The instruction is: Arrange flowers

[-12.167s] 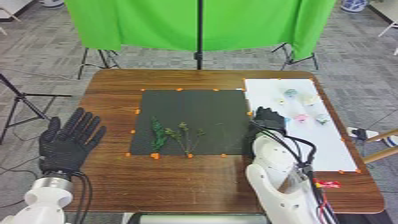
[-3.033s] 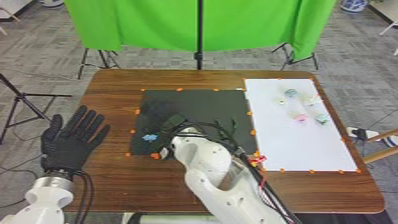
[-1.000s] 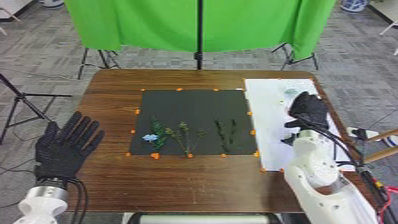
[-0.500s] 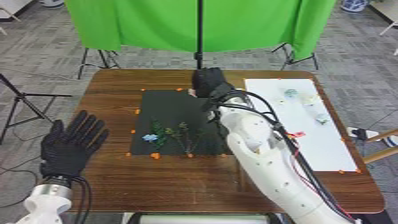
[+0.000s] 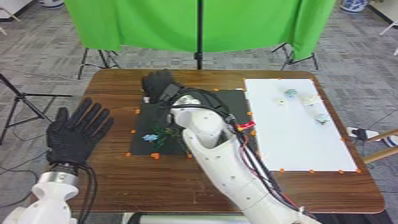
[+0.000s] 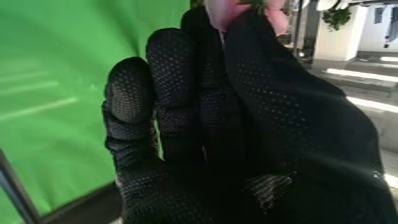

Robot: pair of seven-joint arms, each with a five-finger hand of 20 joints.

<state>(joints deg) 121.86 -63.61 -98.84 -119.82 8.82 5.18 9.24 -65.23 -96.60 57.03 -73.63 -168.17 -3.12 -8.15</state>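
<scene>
Pink flower (image 6: 224,14): pinched between the fingers (image 6: 171,50) and thumb of the right hand (image 5: 159,84). Petals extend on both sides of the thumb tip, edges directed toward the palm, with green between them. The long axis of its stem cannot be determined. In the head view, this hand is positioned at the upper left of the counter (image 5: 107,185), by the far edge of the black mat (image 5: 236,104).

Blue flower (image 5: 150,137): on the mat, left of centre in the frame, petals spread. Adjacent greenery (image 5: 159,144) is partly covered by the right arm.

White sheet (image 5: 298,145): at the right of the frame, bearing four pale flowers (image 5: 290,92) on its upper part.

Left hand (image 5: 78,131): at the left of the frame, straight and spread, directed toward the upper frame edge.
</scene>
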